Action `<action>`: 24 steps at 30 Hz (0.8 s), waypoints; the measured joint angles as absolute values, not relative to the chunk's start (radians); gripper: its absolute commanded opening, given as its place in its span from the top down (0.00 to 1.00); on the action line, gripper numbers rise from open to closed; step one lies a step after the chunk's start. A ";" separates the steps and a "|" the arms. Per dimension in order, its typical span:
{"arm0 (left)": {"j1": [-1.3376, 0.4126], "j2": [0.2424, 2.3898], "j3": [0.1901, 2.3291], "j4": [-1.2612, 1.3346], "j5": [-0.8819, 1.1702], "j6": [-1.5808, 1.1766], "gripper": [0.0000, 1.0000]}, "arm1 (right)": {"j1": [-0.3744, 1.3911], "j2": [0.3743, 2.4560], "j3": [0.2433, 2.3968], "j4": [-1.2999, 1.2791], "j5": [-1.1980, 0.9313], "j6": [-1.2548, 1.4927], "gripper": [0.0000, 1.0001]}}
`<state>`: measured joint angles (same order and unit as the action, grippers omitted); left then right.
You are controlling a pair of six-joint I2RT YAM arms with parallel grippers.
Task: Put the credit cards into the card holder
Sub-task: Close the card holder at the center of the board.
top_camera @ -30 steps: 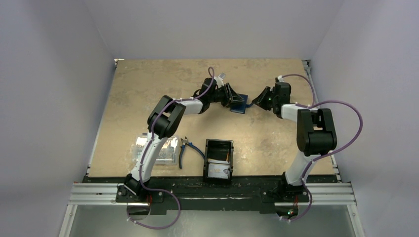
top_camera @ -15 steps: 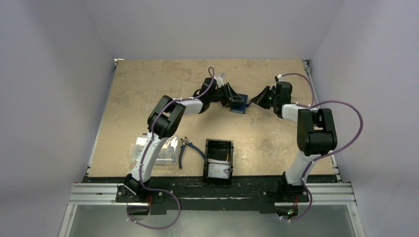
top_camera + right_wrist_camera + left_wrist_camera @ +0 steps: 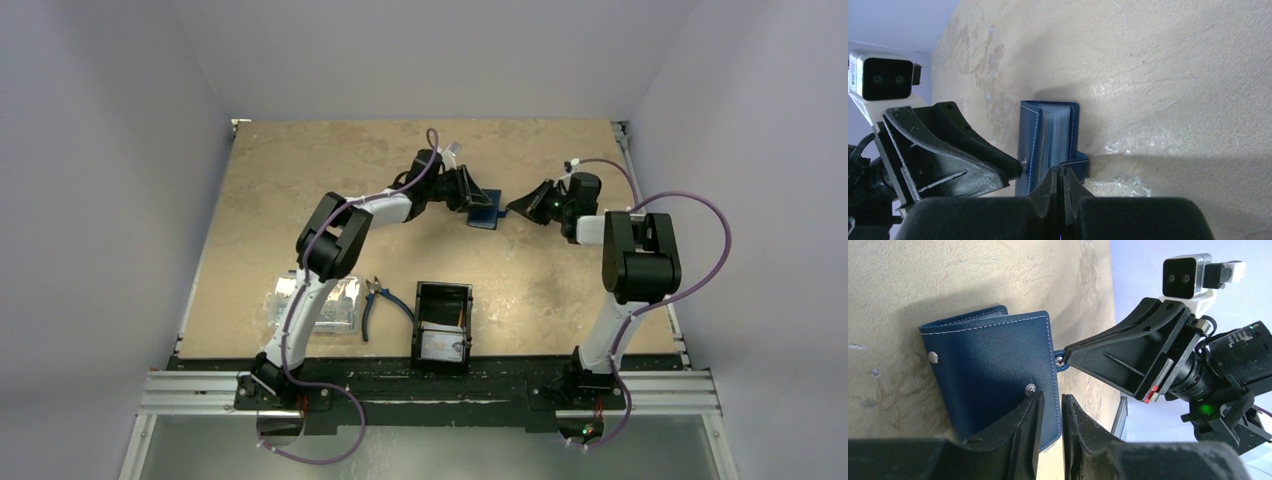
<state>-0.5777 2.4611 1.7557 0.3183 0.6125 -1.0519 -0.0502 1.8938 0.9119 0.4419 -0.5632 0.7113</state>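
Note:
The navy card holder (image 3: 484,211) lies flat at the back middle of the table, slightly open, its clear sleeves (image 3: 1054,131) facing my right wrist camera. My left gripper (image 3: 470,197) is partly open over one cover (image 3: 993,372), just past a snap; a narrow gap remains between the fingers (image 3: 1025,432). From the other side my right gripper (image 3: 517,208) pinches the card holder's small strap tab (image 3: 1079,165), jaws fully together. A pale credit card (image 3: 441,345) lies in the black tray, far from both grippers.
The black open tray (image 3: 442,297) sits near the front edge between the arm bases. Blue-handled pliers (image 3: 381,301) and a clear plastic box (image 3: 315,305) lie to its left. The two grippers almost touch over the card holder.
My right gripper has shut on the strap tab and its wrist has shifted slightly right. The left jaws have narrowed over the cover. The card holder has stayed in place.

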 measured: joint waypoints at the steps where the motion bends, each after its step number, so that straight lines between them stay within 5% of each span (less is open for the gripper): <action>1: -0.577 2.454 1.755 0.305 0.608 -1.044 0.79 | -0.052 1.894 0.909 0.445 -0.571 0.716 1.00; 9: -0.564 2.401 1.726 0.265 0.572 -1.002 1.00 | -0.052 1.894 0.908 0.474 -0.614 0.727 1.00; 24: -0.570 2.433 1.686 0.296 0.567 -1.029 1.00 | -0.053 1.943 0.908 0.557 -0.698 0.806 1.00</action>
